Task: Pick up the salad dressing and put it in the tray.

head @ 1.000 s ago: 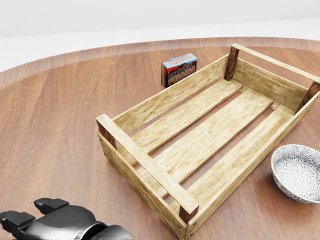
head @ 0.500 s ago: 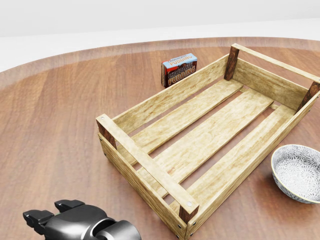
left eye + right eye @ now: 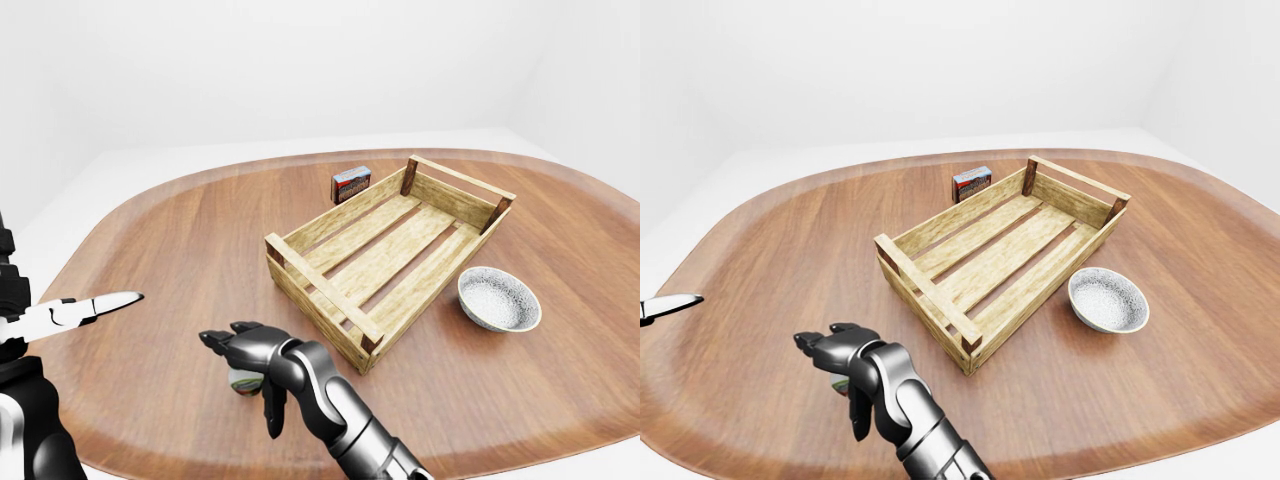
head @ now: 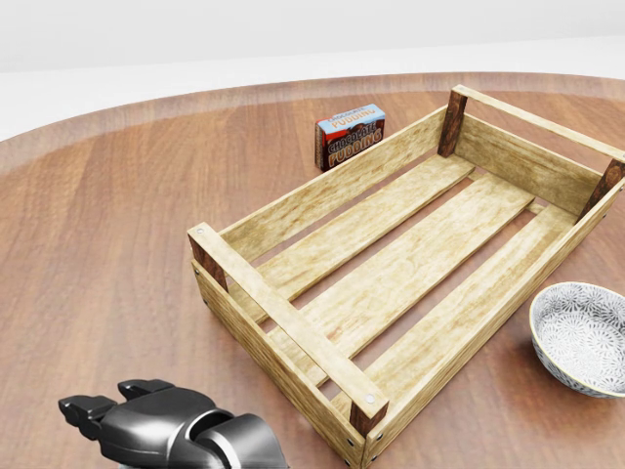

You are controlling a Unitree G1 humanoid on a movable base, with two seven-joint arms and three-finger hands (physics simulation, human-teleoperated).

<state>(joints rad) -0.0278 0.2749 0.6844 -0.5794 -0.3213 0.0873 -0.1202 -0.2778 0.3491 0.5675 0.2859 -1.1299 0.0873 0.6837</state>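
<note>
The salad dressing (image 3: pixel 243 381) is a small bottle standing on the table, left of the crate's near corner in the left-eye view. My right hand (image 3: pixel 240 358) hovers directly over it and hides most of it. The fingers (image 3: pixel 214 339) are spread and one digit hangs down beside the bottle, so the hand is open and not closed round it. The head view shows only the hand's black knuckles (image 4: pixel 156 422) at the bottom left. The wooden slatted tray (image 3: pixel 322 291) lies empty at the table's middle. A white pointed part of my left hand (image 3: pixel 98 305) shows at the left edge.
A chocolate pudding box (image 3: pixel 350 183) stands against the tray's far long side. A patterned grey bowl (image 3: pixel 498 299) sits to the right of the tray. The round wooden table's edge (image 3: pixel 120 205) curves on the left, with white floor beyond it.
In the head view my right hand has moved rightward toward the tray's near corner. The tray, box and bowl have not moved.
</note>
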